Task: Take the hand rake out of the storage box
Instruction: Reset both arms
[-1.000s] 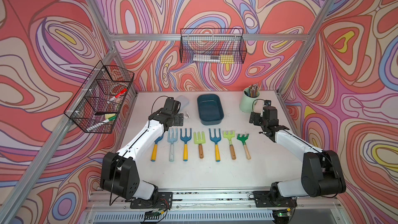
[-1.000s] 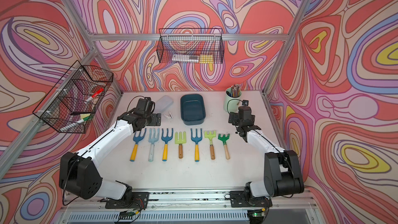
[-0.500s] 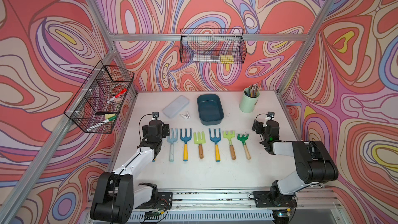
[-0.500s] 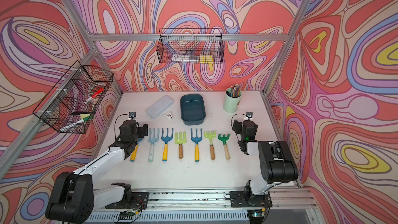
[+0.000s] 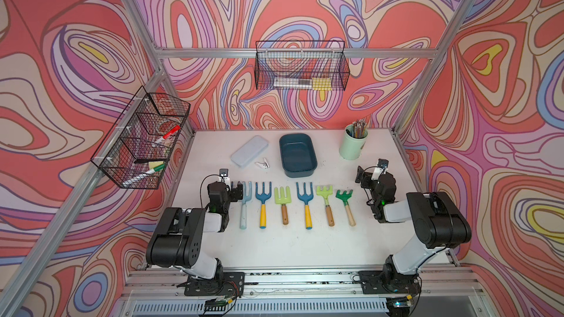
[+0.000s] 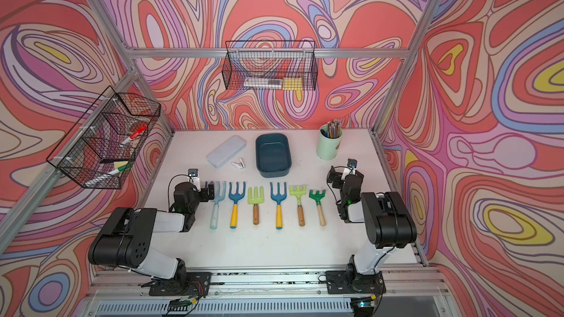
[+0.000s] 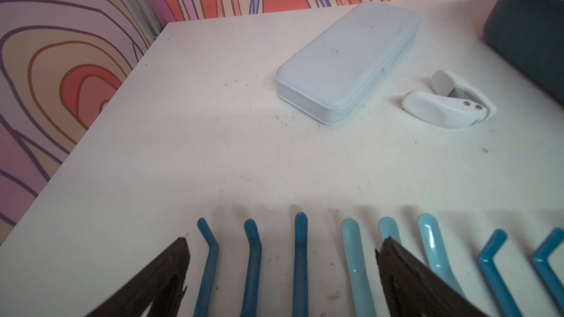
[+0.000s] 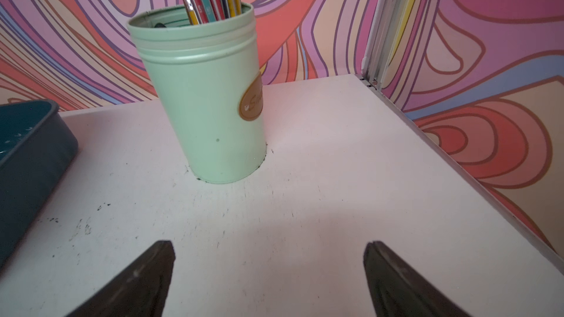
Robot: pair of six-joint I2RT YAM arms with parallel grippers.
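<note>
The storage box (image 5: 297,155) (image 6: 273,155), a dark teal tub, stands at the back middle of the table, and its inside shows only bare floor. Several hand rakes and forks lie in a row in front of it, among them a lime rake (image 5: 283,201) and a dark green rake (image 5: 345,201). My left gripper (image 5: 236,192) (image 7: 283,242) hangs open and low at the row's left end, with a dark blue fork's tines (image 7: 253,254) between its fingers, untouched. My right gripper (image 5: 362,175) (image 8: 270,245) is open over bare table, right of the row.
A pale flat case (image 5: 249,154) and a white clip (image 5: 263,164) lie left of the box. A mint cup of pencils (image 5: 353,144) stands at the back right. Wire baskets hang on the left wall (image 5: 143,138) and back wall (image 5: 300,65).
The left gripper has drawn back a little toward the front and come down low; the right one has sunk only slightly. The left gripper left the pale case's side, the right one stayed near the cup.
</note>
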